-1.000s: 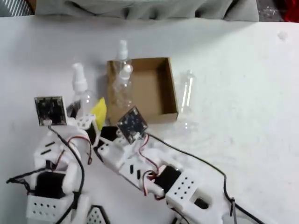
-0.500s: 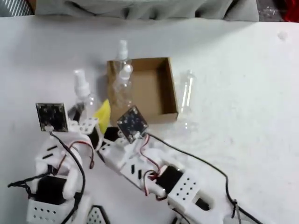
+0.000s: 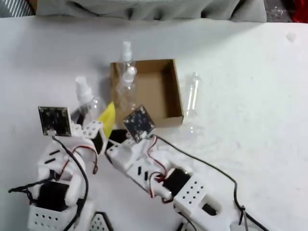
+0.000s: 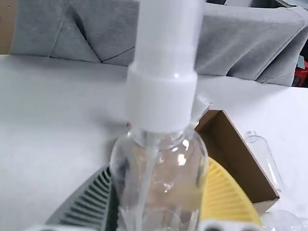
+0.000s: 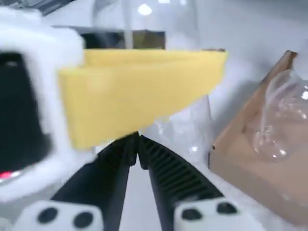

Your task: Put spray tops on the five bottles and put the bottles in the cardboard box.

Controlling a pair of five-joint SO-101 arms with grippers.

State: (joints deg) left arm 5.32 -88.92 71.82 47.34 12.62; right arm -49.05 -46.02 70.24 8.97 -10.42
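A clear bottle (image 4: 159, 168) with a white spray top (image 4: 161, 82) stands upright in my left gripper (image 4: 159, 192), gripped between the grey and yellow fingers. From above, this bottle (image 3: 86, 98) is left of the cardboard box (image 3: 177, 91). My right gripper (image 5: 136, 144) sits just beside the left gripper's yellow finger (image 5: 144, 91), its black fingers shut together on nothing. A capped bottle (image 3: 127, 89) stands inside the box by its left wall. Another capped bottle (image 3: 126, 53) is at the box's far left corner. An uncapped bottle (image 3: 192, 94) lies right of the box.
A grey cloth (image 3: 144, 8) lies along the far edge of the white table (image 3: 240, 62). The right arm's body (image 3: 183, 187) and its cable (image 3: 211, 168) stretch across the near middle. The table's far right is bare.
My left gripper has drifted slightly nearer and to the right with the bottle in it. The right arm has shifted a little to the right.
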